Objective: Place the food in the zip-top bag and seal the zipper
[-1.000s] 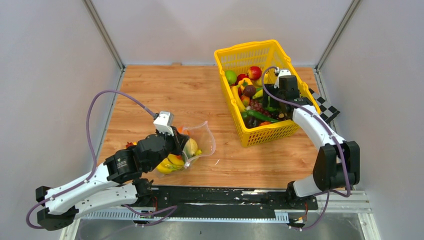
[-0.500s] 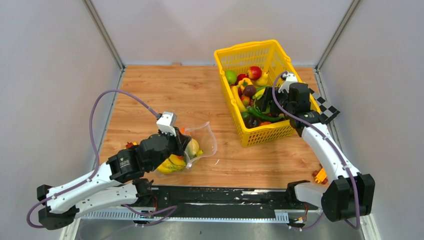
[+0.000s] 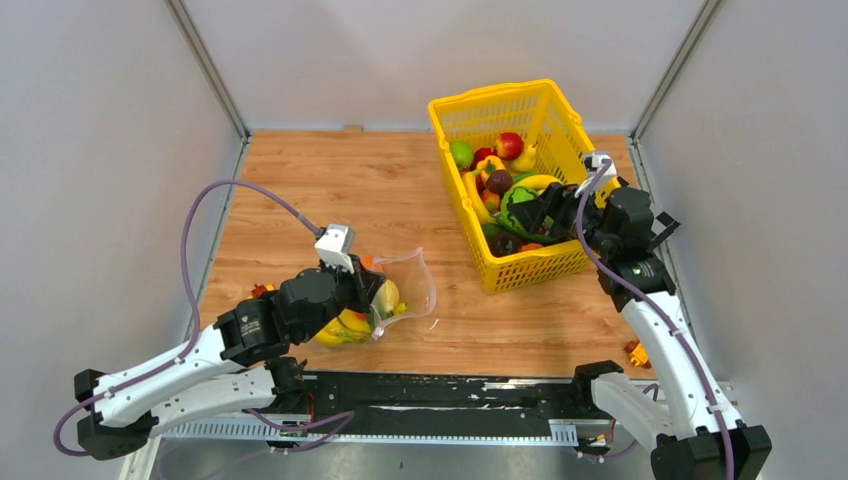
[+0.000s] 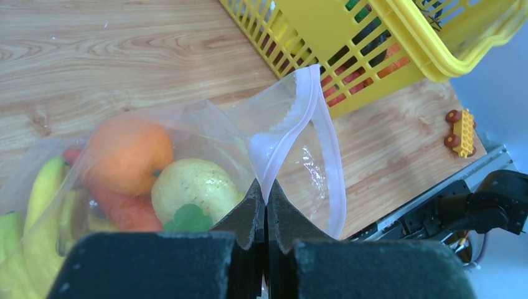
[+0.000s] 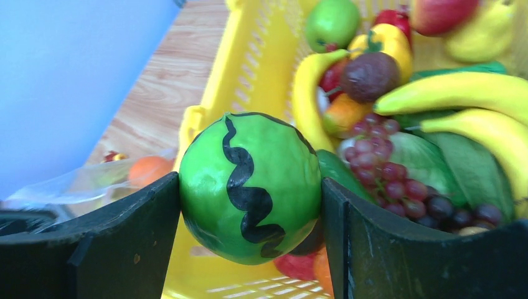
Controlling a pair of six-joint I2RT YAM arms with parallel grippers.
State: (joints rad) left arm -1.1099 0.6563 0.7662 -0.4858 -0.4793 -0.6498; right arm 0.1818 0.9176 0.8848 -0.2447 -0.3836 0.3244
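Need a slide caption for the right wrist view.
Right gripper holding a green striped toy melon over the yellow fruit basket.

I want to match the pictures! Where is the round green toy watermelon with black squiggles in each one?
Top external: green toy watermelon right of centre, over the yellow plastic basket.
Left wrist: not in it.
Right wrist: dead centre, large.
Shared landmark: that basket.

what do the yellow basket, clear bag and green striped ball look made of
Yellow lattice basket: rigid moulded plastic, glossy, even grid holes. Clear zip-top bag: thin plastic film, crinkled, see-through. Green black-striped toy melon: likely painted plastic or foam, slight sheen; unclear which.
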